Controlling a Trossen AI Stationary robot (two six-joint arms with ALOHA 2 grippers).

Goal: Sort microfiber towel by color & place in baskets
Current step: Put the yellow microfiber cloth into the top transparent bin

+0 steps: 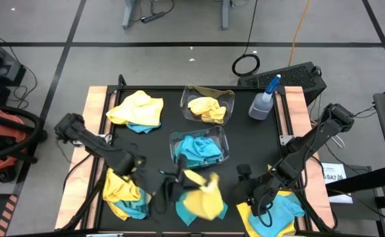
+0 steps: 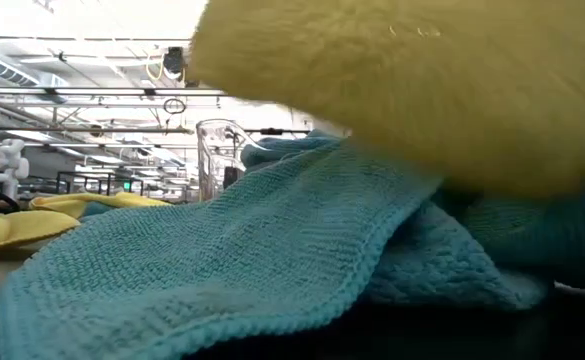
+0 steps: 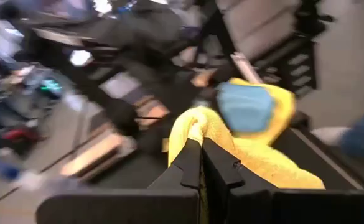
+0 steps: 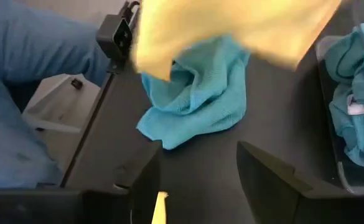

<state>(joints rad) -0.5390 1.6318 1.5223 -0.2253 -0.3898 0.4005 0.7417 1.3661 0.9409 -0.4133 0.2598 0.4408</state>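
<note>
- Left claw (image 1: 179,179) is clenched on a yellow towel (image 1: 202,184), lifted near the counter's (image 1: 245,141) front edge, over a turquoise towel (image 1: 191,209).
- Right claw (image 1: 245,191) gapes released beside it, near the front right corner.
- Bare counter lies between them.

Two clear baskets, one (image 1: 229,99) holding yellow towels, one (image 1: 174,140) turquoise; one spray bottle (image 1: 263,102); four loose mixed towel heaps, individual cloths uncountable.

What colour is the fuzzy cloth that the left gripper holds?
Bright yellow. The left gripper is shut on the fuzzy yellow cloth, best seen in the left wrist view.
</note>
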